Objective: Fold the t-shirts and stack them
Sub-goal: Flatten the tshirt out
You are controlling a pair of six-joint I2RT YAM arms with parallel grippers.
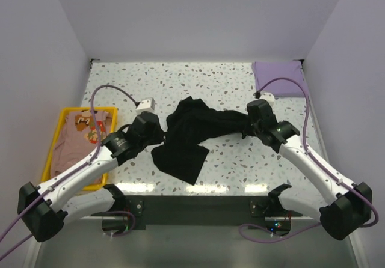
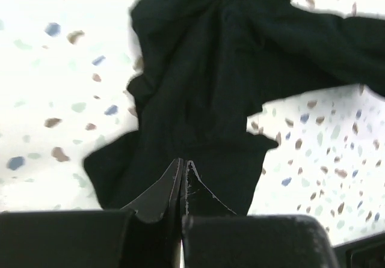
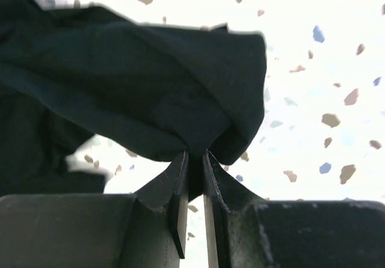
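Note:
The large black t-shirt (image 1: 192, 133) lies crumpled mid-table, stretched toward my right gripper. My left gripper (image 1: 159, 137) is at its left edge; in the left wrist view the jaws (image 2: 183, 161) are pressed together with their tips above the black cloth (image 2: 204, 70). My right gripper (image 1: 243, 127) is shut on a bunched fold at the shirt's right end, seen clearly in the right wrist view (image 3: 195, 155), where the cloth (image 3: 132, 82) hangs lifted off the table. The lavender t-shirt (image 1: 280, 77) lies folded at the far right corner. The peach-tan printed t-shirt (image 1: 75, 142) lies in the tray.
The yellow plastic tray (image 1: 53, 145) sits at the left edge of the speckled table. Purple cables loop over both arms. White walls close in the table at the back and both sides.

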